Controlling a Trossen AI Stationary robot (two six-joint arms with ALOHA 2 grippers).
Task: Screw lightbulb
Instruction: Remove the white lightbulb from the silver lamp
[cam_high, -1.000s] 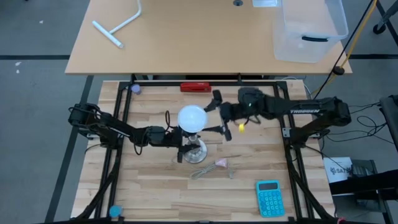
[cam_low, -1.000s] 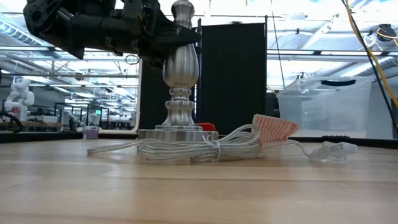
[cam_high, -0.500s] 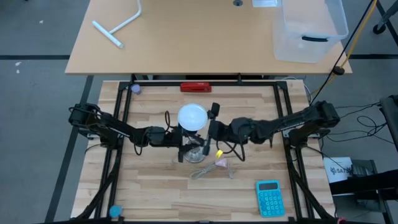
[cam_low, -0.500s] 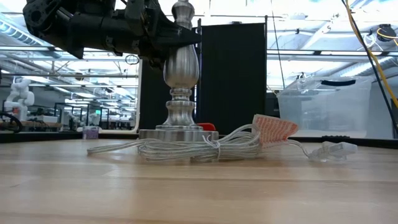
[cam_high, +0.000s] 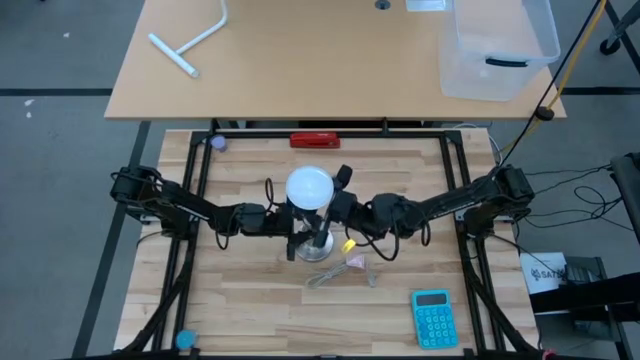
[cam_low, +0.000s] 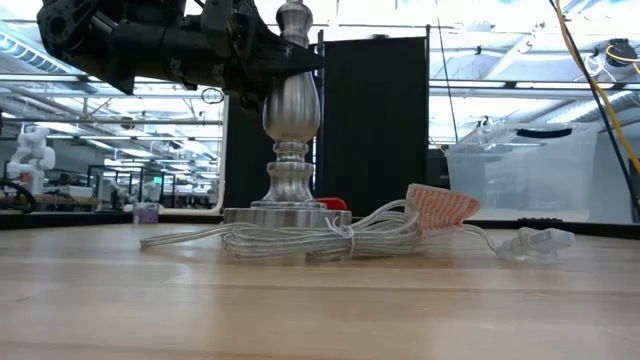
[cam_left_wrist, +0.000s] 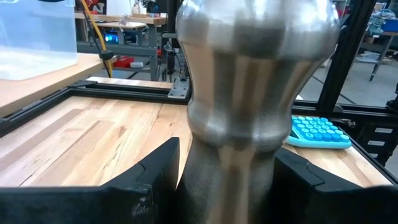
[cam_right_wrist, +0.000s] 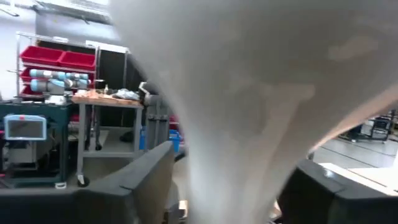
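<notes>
lightbulb (cam_high: 310, 187) between right claw (cam_high: 334, 203) fingers

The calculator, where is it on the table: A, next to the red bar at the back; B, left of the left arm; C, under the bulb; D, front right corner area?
D: in the high view the calculator lies near the table's front right, far from the bulb.

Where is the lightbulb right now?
High view: the lightbulb sits atop the lamp stand near the table's middle, between the left gripper, which clamps the stand, and the right gripper around the bulb's neck.
</notes>
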